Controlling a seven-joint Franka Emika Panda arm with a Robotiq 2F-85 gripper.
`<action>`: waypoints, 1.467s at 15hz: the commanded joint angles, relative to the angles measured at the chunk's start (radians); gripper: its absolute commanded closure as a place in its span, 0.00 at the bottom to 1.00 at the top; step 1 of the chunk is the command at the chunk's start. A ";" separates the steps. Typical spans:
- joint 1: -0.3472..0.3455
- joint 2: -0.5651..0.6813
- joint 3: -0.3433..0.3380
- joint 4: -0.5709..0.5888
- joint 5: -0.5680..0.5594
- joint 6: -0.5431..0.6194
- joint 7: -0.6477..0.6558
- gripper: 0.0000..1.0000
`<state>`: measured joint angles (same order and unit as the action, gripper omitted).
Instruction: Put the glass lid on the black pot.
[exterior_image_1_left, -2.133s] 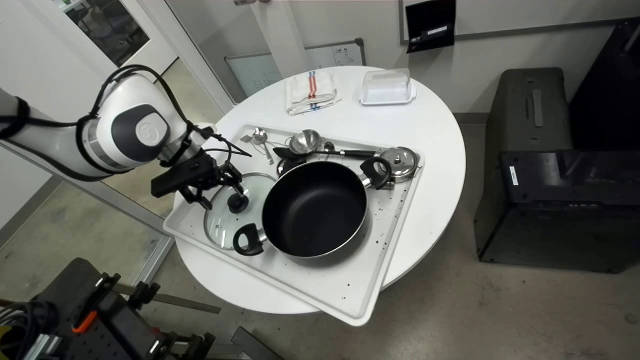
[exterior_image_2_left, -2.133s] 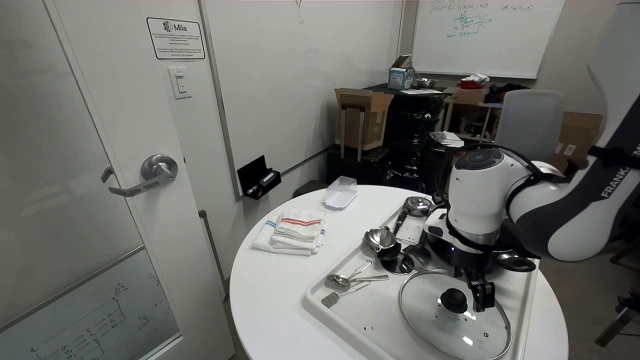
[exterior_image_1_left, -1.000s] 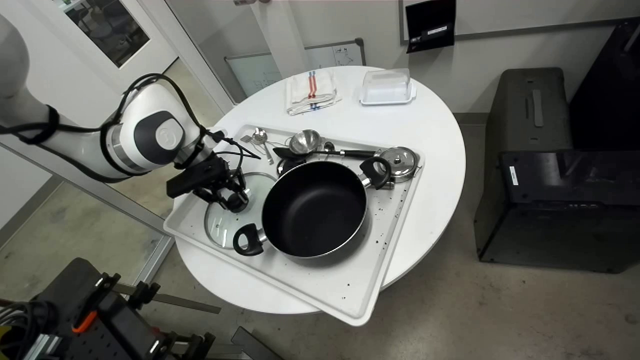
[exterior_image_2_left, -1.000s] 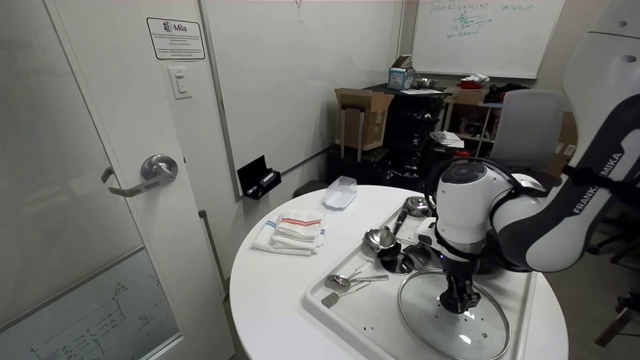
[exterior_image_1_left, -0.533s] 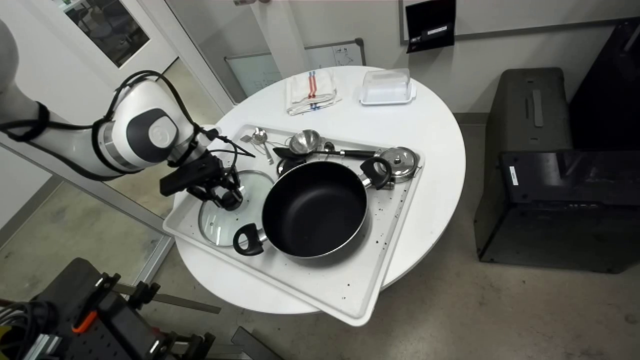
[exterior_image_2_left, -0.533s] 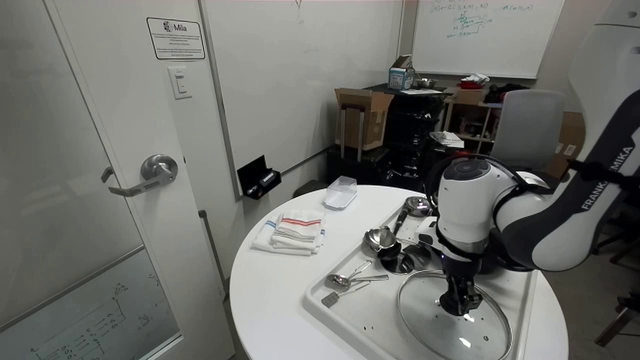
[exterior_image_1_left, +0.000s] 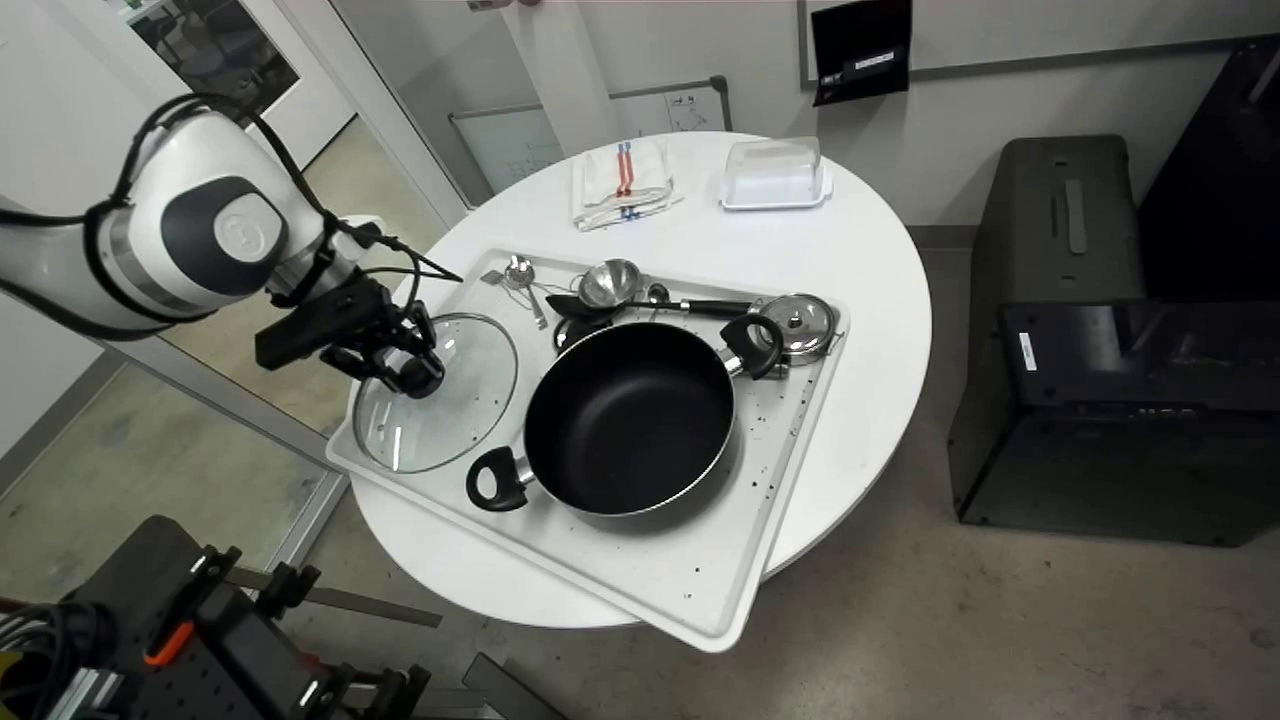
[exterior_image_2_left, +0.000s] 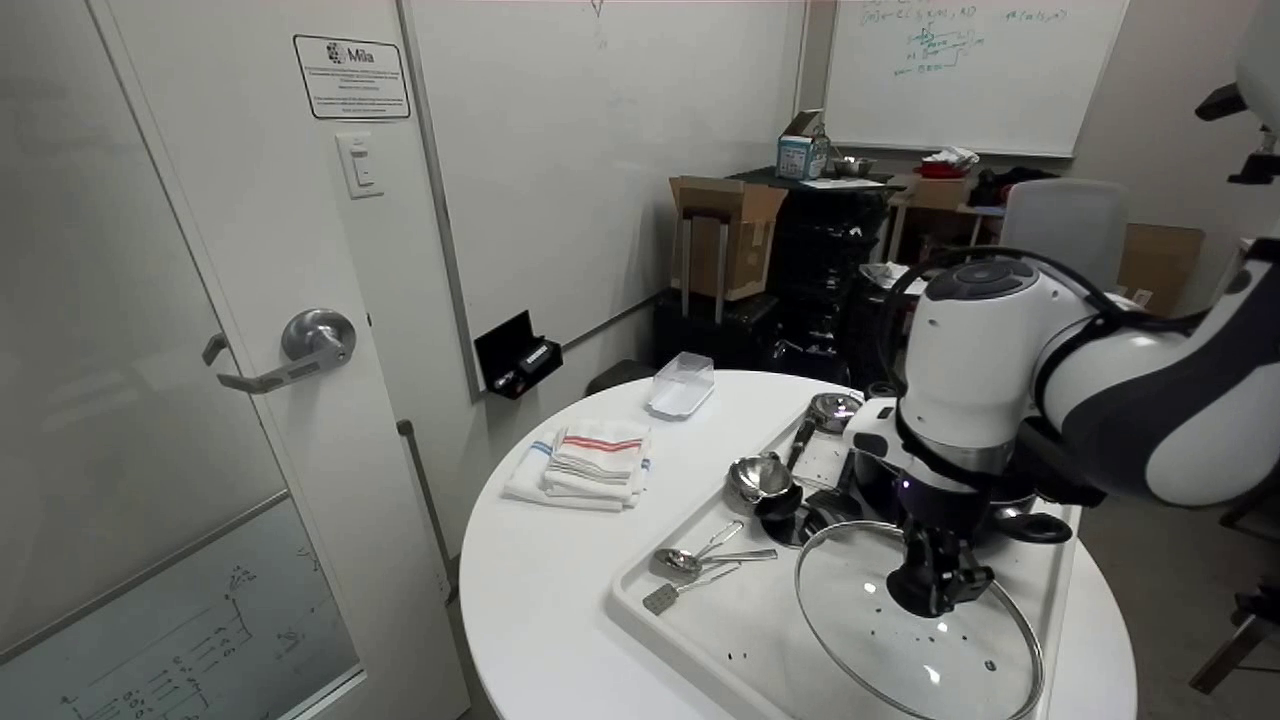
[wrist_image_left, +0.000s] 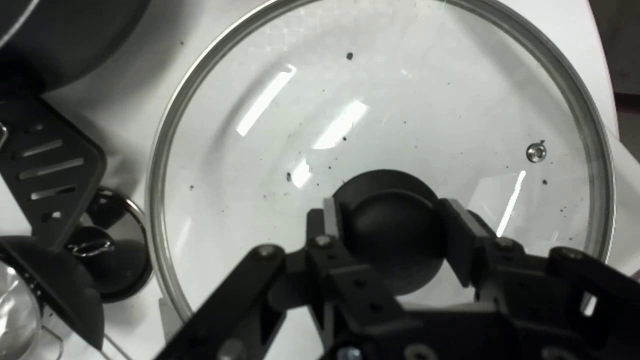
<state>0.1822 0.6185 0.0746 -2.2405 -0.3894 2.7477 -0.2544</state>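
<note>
The round clear glass lid, thin-rimmed in metal, is located beside the wide round black pot, not over it. Its dark round knob is clamped in the black two-fingered gripper. The lid appears to be raised slightly above the white rimmed tray beneath the pot. Grasping is judged complete; transfer over the pot, centring, lowering and release are still required.
</note>
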 joint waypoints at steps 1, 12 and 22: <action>-0.025 -0.145 0.025 -0.093 0.023 -0.007 -0.012 0.75; -0.154 -0.311 0.029 -0.086 0.200 -0.096 -0.029 0.75; -0.246 -0.289 -0.053 0.031 0.287 -0.242 0.012 0.75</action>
<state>-0.0512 0.3215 0.0398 -2.2584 -0.1362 2.5500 -0.2559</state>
